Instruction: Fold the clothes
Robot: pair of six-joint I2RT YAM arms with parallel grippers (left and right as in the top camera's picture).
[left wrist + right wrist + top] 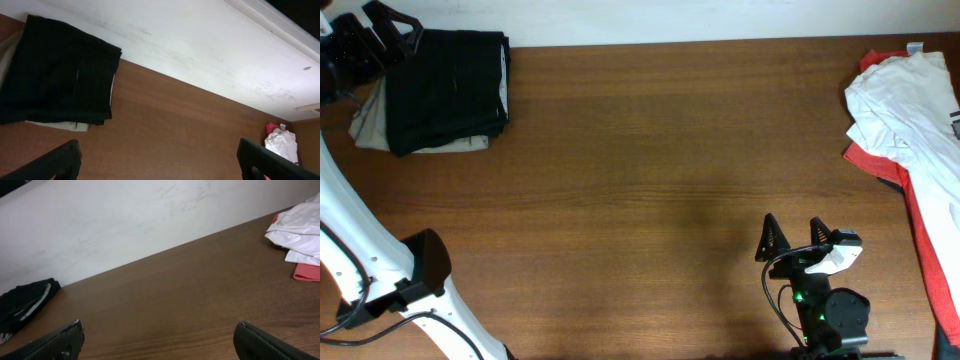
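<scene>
A folded black pair of shorts (445, 90) lies at the table's far left on a beige garment (365, 128). Both show in the left wrist view, black (55, 75) over beige (57, 125). My left gripper (398, 40) is open and empty, high above the black shorts; its fingers (157, 160) are wide apart. A crumpled white garment (905, 95) lies on a red piece (925, 225) at the far right, also in the right wrist view (300, 225). My right gripper (792, 238) is open and empty near the front edge (157, 340).
The brown wooden table (650, 170) stretches between the two piles. A white wall (200, 45) runs along the table's far edge. The left arm's white links reach in at the front left.
</scene>
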